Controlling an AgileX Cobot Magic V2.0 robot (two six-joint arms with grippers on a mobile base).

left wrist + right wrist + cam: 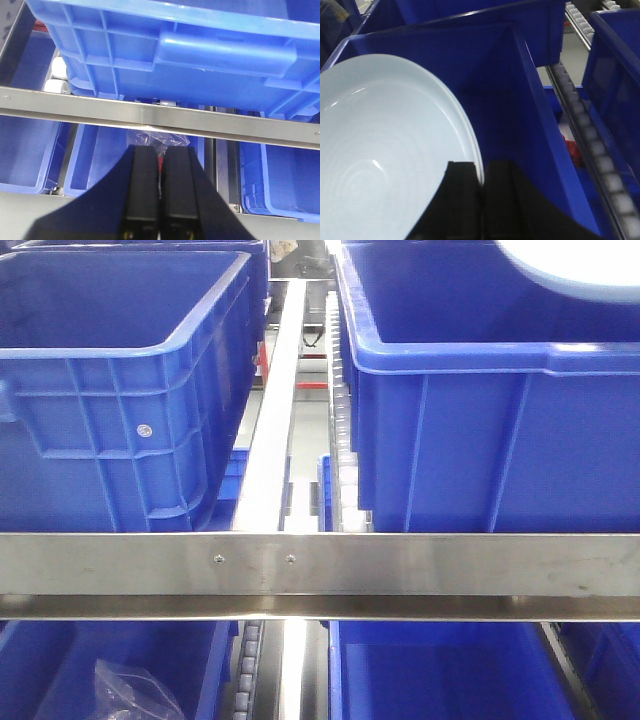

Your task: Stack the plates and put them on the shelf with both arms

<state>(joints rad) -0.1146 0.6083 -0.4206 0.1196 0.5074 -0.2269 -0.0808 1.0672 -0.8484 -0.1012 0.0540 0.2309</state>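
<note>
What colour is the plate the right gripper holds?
Plain pale bluish-white, no pattern; the plate shows best in the right wrist view.

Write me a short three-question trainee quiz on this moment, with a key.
1. True or false: the right gripper grips the plates by the rim.
2. Where are the plates? A) over the upper right blue bin B) on the metal rail C) in a lower bin
3. Fill in: the left gripper is shut and holds ____.

Key: 1 true. 2 A: the front view shows a plate edge above that bin's opening, and the right wrist view shows the plates over its inside. 3 nothing: it points at the shelf rail, below the upper left bin.
</note>
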